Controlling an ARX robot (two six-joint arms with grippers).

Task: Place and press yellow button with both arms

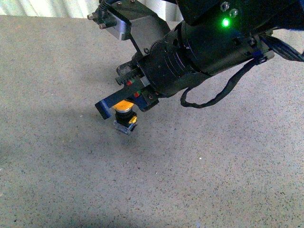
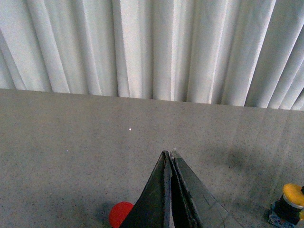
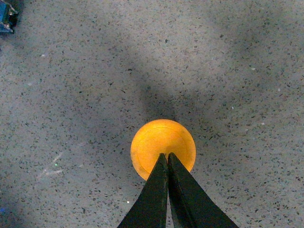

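Observation:
The yellow button (image 1: 125,113) stands upright on the speckled grey table (image 1: 57,156), with its yellow cap on a black body and clear base. My right gripper (image 1: 102,109) is shut and empty, with its closed fingers right over the cap. In the right wrist view the shut tips (image 3: 165,155) overlap the near part of the round yellow cap (image 3: 161,140); I cannot tell whether they touch it. My left gripper (image 2: 169,153) is shut and empty, above the table and well to the side of the button (image 2: 290,203). The left arm does not show in the front view.
A small red round thing (image 2: 119,213) lies on the table beside the left fingers. White curtains (image 2: 152,47) hang behind the table's far edge. A dark blue thing (image 3: 6,17) shows at a corner of the right wrist view. A black cable (image 1: 213,97) hangs from the right arm.

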